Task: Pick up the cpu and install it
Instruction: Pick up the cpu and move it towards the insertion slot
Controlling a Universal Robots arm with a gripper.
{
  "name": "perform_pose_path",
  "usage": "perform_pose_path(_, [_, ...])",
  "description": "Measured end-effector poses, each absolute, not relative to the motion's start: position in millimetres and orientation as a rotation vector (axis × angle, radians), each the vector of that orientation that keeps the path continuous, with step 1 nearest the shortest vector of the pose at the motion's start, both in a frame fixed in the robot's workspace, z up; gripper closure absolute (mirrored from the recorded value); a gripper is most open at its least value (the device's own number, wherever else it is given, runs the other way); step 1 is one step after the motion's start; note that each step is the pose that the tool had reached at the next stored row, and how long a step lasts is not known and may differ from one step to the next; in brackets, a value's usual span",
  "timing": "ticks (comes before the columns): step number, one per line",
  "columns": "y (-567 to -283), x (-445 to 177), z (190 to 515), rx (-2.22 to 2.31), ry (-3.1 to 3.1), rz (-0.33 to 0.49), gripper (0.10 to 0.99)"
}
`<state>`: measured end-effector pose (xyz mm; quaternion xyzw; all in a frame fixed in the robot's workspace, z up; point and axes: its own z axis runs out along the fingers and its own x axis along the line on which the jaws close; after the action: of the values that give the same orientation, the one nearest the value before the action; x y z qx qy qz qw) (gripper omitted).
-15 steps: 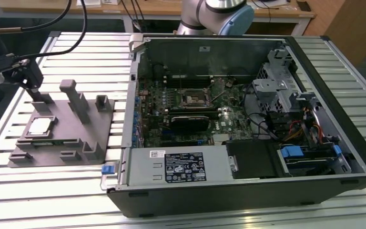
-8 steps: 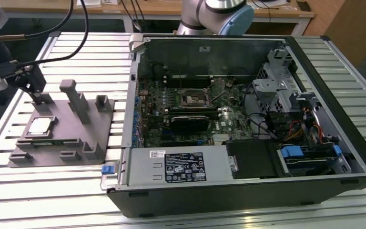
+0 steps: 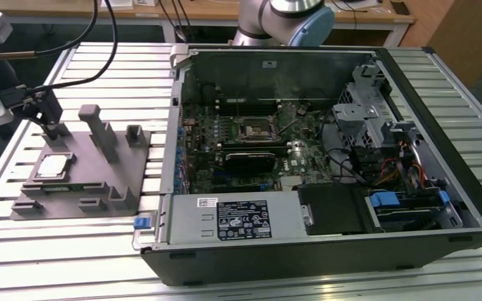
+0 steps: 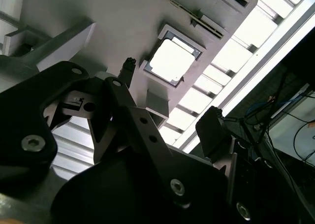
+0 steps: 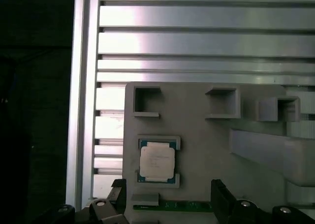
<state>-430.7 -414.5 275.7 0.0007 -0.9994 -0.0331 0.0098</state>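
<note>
One cpu [image 5: 156, 161] lies in the single grey fixture [image 5: 206, 135]. One hand [image 5: 167, 188] hovers near that fixture, spread and empty

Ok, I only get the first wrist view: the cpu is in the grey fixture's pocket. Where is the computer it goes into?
Observer: In the exterior view, an open computer case lies beside the fixture, on the exterior view's right.
Operator: And the hand?
Observer: The exterior view has the hand open above the fixture, next to the cpu and gripping nothing.
</note>
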Motion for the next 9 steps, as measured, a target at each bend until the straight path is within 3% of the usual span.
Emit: perform_pose_path(9, [-414.5,-432.0,266.6,0.002,-3.120,-0.103,0.310])
